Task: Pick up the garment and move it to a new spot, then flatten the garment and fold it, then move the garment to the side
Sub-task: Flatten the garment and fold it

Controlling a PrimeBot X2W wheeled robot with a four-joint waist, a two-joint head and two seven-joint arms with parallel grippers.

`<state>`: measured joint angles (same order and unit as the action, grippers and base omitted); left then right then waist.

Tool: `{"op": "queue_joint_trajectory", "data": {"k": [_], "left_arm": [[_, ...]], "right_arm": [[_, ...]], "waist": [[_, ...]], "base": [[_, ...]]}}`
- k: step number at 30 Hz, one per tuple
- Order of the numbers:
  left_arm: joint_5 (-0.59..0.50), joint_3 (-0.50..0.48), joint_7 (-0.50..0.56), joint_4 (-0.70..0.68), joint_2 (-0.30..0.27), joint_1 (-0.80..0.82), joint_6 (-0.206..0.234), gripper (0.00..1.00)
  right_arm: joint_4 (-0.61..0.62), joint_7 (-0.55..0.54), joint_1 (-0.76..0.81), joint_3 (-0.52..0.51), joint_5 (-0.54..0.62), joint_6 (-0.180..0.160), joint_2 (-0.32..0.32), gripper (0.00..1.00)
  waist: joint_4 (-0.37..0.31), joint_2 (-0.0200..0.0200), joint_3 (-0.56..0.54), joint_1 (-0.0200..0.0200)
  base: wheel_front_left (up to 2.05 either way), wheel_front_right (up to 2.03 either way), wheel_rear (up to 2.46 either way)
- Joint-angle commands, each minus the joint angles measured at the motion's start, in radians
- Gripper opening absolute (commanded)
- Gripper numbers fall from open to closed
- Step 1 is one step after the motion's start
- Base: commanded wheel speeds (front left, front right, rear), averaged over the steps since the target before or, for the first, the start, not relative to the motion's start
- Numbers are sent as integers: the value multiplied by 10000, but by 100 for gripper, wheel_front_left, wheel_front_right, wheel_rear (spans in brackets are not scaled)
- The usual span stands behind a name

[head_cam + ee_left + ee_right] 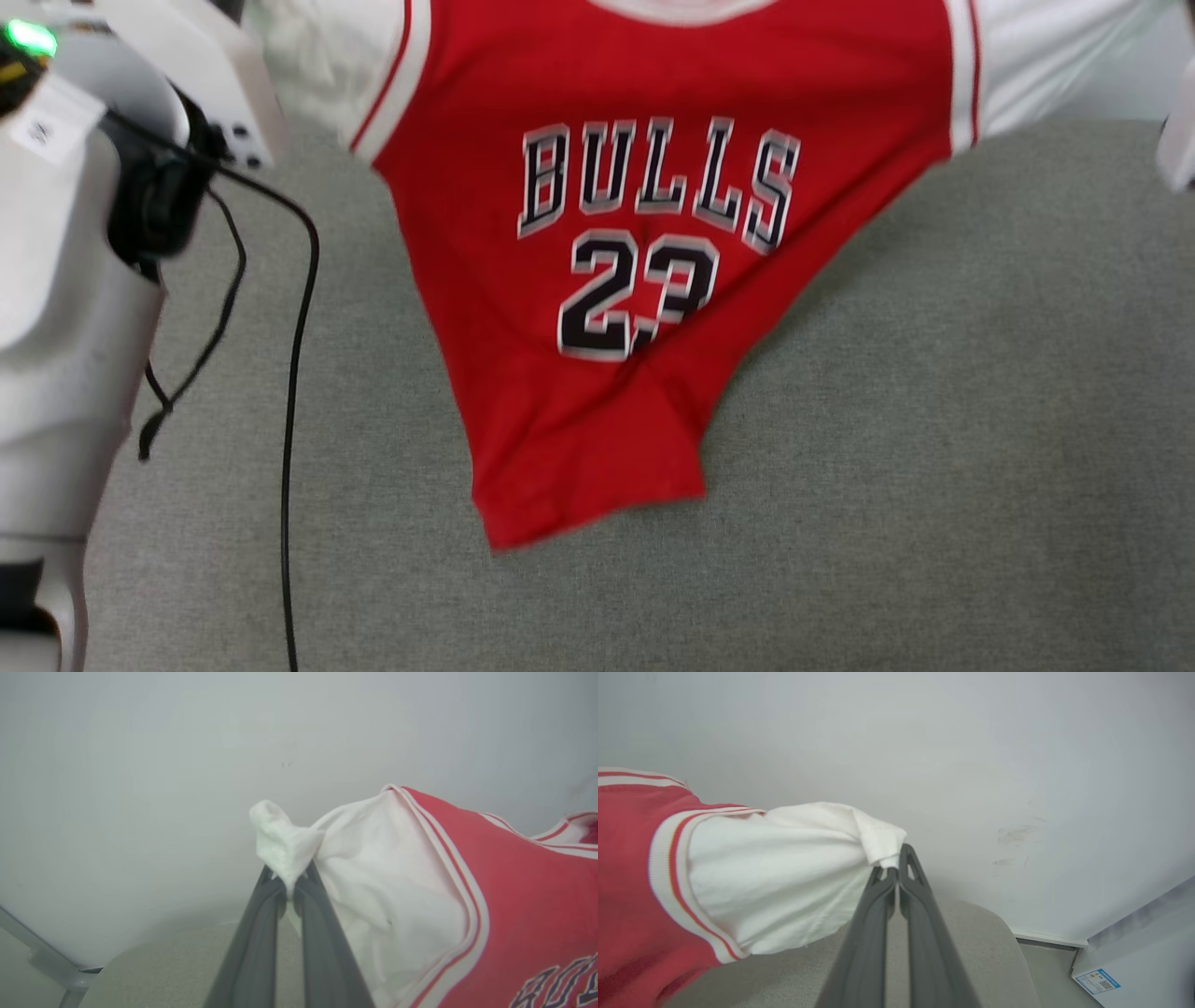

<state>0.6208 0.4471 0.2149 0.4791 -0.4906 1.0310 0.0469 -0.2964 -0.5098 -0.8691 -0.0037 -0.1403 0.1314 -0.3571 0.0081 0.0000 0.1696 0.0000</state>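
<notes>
Both sleeves of the red Bulls 23 jersey (653, 280) were pinched: the left gripper (289, 887) was clamped on one white sleeve tip, the right gripper (896, 870) on the other. It hung spread over the grey fabric surface (934, 420).

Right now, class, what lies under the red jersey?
A grey fabric surface shows around the jersey. The patch directly beneath the red cloth is covered, so nothing there can be seen.
</notes>
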Motion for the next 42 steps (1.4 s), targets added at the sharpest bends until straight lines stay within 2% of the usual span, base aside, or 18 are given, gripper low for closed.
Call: {"op": "queue_joint_trajectory", "data": {"k": [1,5,12,21,29,34,38,42], "left_arm": [[-63,-44,-176,160,65,383,-72,0],[-231,-259,-848,740,147,1704,-191,0],[-658,-428,-2169,1636,136,3763,-513,0],[-697,-487,-3120,2560,325,4854,-723,0],[-351,-542,-3729,3722,647,4321,-996,0],[-74,-592,-4027,4322,873,3935,-1200,0],[203,-576,-4303,4894,1240,3153,-1381,0],[460,-603,-4581,5184,1558,2080,-1526,0]], "right_arm": [[-194,156,-503,-10,71,-14,-54,0],[-793,738,-2200,105,444,-14,-115,0],[-1845,1876,-4838,40,996,-14,154,0],[-3191,2769,-6586,215,1064,-13,629,0],[-4429,3345,-6193,506,813,-14,1208,0],[-5001,3638,-5712,609,618,-13,1484,0],[-5483,3973,-4761,692,232,-13,1666,0],[-5645,4380,-3490,1001,-155,-13,1578,0]], "waist": [[7,0,317,0],[-43,0,863,0],[-262,0,1938,0],[-465,0,3278,0],[-548,0,3956,0],[-542,0,4012,0],[-432,0,3757,0],[-293,0,3317,0]], "base": [[0,0,0],[0,0,0],[0,0,0],[0,0,0],[0,0,0],[0,0,0],[0,0,0],[0,0,0]]}}
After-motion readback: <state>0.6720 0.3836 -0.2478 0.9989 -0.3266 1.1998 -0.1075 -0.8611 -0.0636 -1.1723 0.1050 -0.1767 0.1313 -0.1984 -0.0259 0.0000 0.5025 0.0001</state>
